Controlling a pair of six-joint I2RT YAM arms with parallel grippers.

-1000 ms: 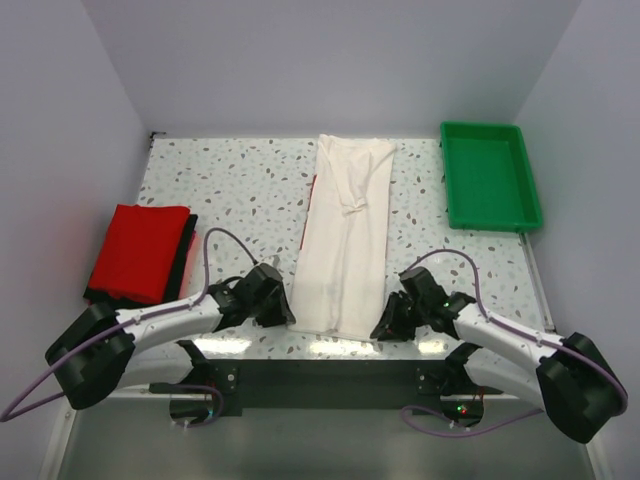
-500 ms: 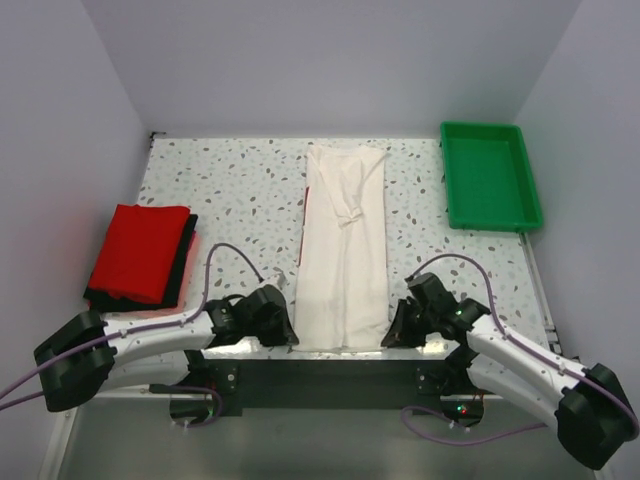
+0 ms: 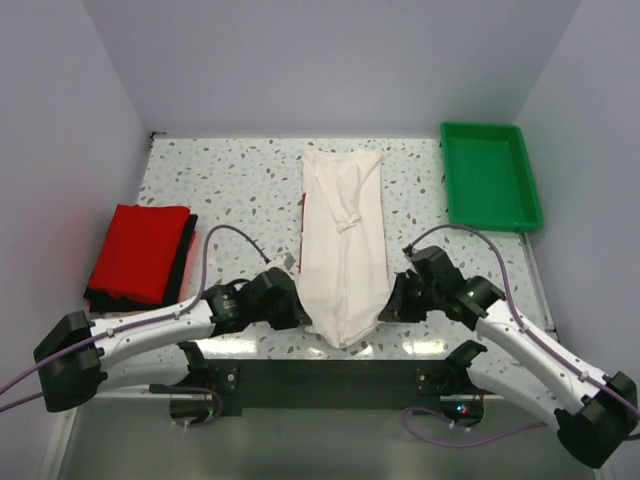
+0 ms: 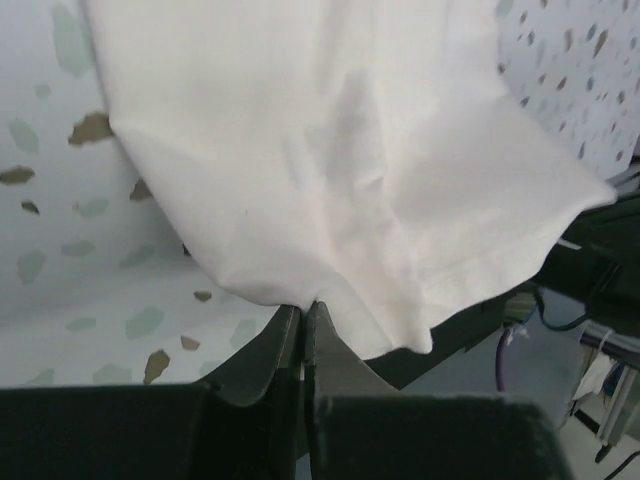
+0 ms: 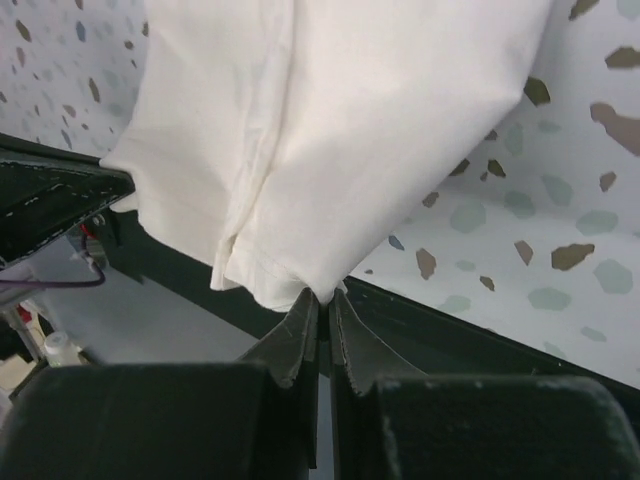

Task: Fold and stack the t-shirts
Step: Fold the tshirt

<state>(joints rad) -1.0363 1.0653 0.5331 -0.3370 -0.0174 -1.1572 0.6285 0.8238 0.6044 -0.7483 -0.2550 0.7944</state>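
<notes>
Cream-white t-shirt [image 3: 343, 240]: lies as a long folded strip down the middle of the speckled table [image 3: 230, 190], from the far edge toward the near edge; a sliver of red trim shows along its left side.
Near end of the shirt: gathered to a sagging point between the two grippers, close to the table's near edge.
Left gripper [image 4: 303, 312]: fingers pressed together on the hem at the shirt's near left corner.
Right gripper [image 5: 322, 298]: fingers pressed together on the hem at the near right corner, where several folded layers meet.
Red t-shirt [image 3: 140, 250]: folded, at the left side of the table, well apart from the cream one.
Dark t-shirt [image 3: 186, 262]: folded under the red one, its edge showing.
Green tray [image 3: 490, 205]: far right corner of the table.
</notes>
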